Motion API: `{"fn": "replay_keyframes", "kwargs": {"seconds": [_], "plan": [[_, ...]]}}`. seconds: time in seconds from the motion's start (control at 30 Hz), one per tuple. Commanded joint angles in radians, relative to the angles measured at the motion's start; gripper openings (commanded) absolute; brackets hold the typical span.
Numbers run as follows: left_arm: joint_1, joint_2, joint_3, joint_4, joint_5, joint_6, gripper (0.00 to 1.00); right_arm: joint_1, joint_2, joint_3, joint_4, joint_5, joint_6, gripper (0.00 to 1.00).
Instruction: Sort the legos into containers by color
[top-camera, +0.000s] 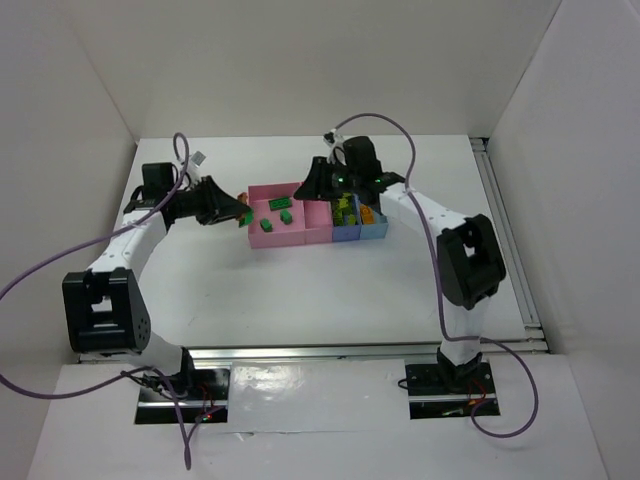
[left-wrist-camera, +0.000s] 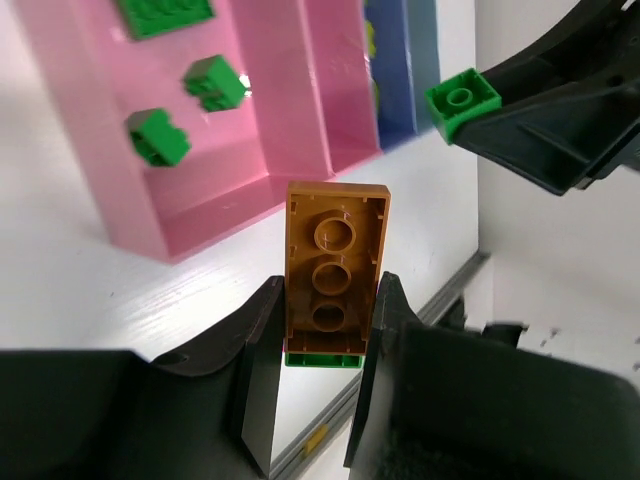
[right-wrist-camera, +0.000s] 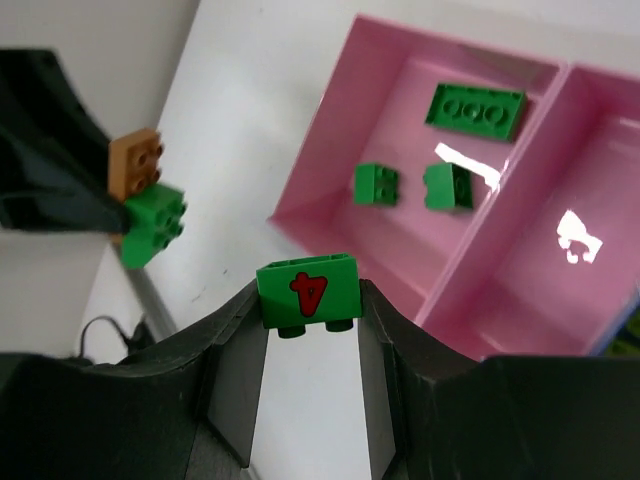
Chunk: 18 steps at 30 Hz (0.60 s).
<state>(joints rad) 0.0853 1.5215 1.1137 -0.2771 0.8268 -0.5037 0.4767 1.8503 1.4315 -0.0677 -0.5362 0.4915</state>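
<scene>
My left gripper (left-wrist-camera: 332, 292) is shut on an orange lego (left-wrist-camera: 335, 250) that has a green lego (left-wrist-camera: 322, 360) stuck under it. It hovers just left of the containers (top-camera: 300, 238). My right gripper (right-wrist-camera: 308, 305) is shut on a green lego (right-wrist-camera: 308, 290) printed with a red 4, held above the table by the wide pink bin (right-wrist-camera: 400, 245). That bin holds three green legos, one of them a flat plate (right-wrist-camera: 475, 105). The two grippers face each other closely, and the right one's green lego (left-wrist-camera: 462, 103) shows in the left wrist view.
The narrower pink bin (top-camera: 316, 232) sits right of the wide one. Beyond it stand a blue bin (top-camera: 346, 235) with lime and yellow bricks and a lighter blue bin (top-camera: 374, 232) with an orange one. White walls enclose the table on three sides.
</scene>
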Motion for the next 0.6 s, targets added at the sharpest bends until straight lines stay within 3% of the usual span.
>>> {"fn": "replay_keyframes", "kwargs": {"seconds": [0.0,0.07,0.13,0.2,0.23,0.3,0.43,0.57], "plan": [[0.039,-0.102,-0.06,0.065,-0.074,-0.096,0.0,0.059,0.107,0.137,-0.118,0.169,-0.056,0.15],[0.051,-0.129,-0.069,0.053,-0.092,-0.096,0.0,0.073,0.182,0.213,-0.132,0.194,-0.065,0.15],[0.06,-0.15,-0.069,0.026,-0.092,-0.07,0.0,0.098,0.229,0.303,-0.162,0.225,-0.076,0.21],[0.071,-0.15,-0.058,0.004,-0.092,-0.061,0.0,0.108,0.304,0.375,-0.193,0.234,-0.088,0.41],[0.071,-0.15,-0.058,-0.005,-0.092,-0.061,0.0,0.108,0.328,0.456,-0.217,0.234,-0.102,0.59],[0.08,-0.15,-0.058,-0.005,-0.083,-0.05,0.0,0.12,0.354,0.512,-0.277,0.259,-0.131,0.71],[0.08,-0.15,-0.049,-0.005,0.009,-0.029,0.0,0.129,0.268,0.427,-0.236,0.272,-0.143,0.75],[0.062,-0.121,-0.037,0.059,0.206,0.04,0.0,0.077,0.155,0.254,-0.148,0.101,-0.165,0.73]]}}
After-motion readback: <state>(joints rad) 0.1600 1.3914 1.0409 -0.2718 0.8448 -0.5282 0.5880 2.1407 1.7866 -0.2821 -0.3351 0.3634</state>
